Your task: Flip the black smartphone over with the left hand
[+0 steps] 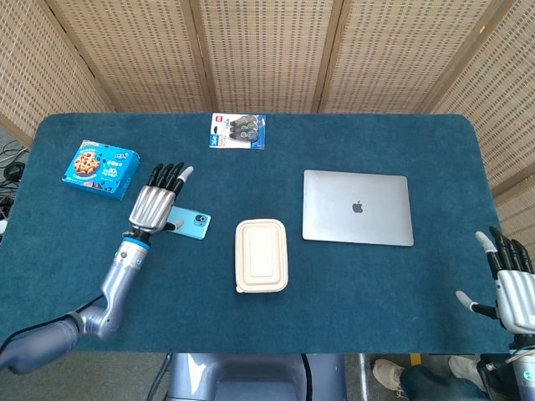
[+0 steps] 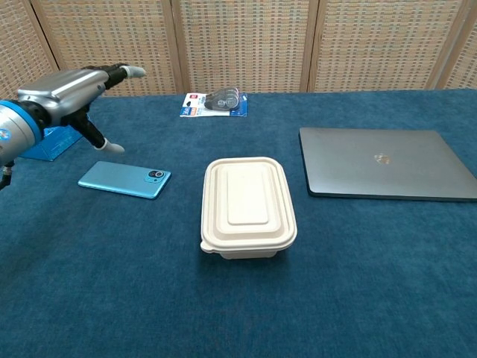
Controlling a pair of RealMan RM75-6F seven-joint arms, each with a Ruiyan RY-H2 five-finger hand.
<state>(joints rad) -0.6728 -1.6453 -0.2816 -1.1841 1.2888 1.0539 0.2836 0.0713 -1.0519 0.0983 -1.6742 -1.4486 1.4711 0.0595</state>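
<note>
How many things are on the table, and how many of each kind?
Phone: 1
Laptop: 1
White lunch box: 1
Cookie box: 1
Small blue packet: 1
Total: 5

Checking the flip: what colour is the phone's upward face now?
Light blue smartphone back, clearest in the chest view.

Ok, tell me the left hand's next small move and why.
Probably just lift clear and draw back toward the robot's side. The smartphone already lies flat on the table with its blue back and camera up, and the left hand hovers above it, fingers spread, holding nothing. The flip looks done.
</note>
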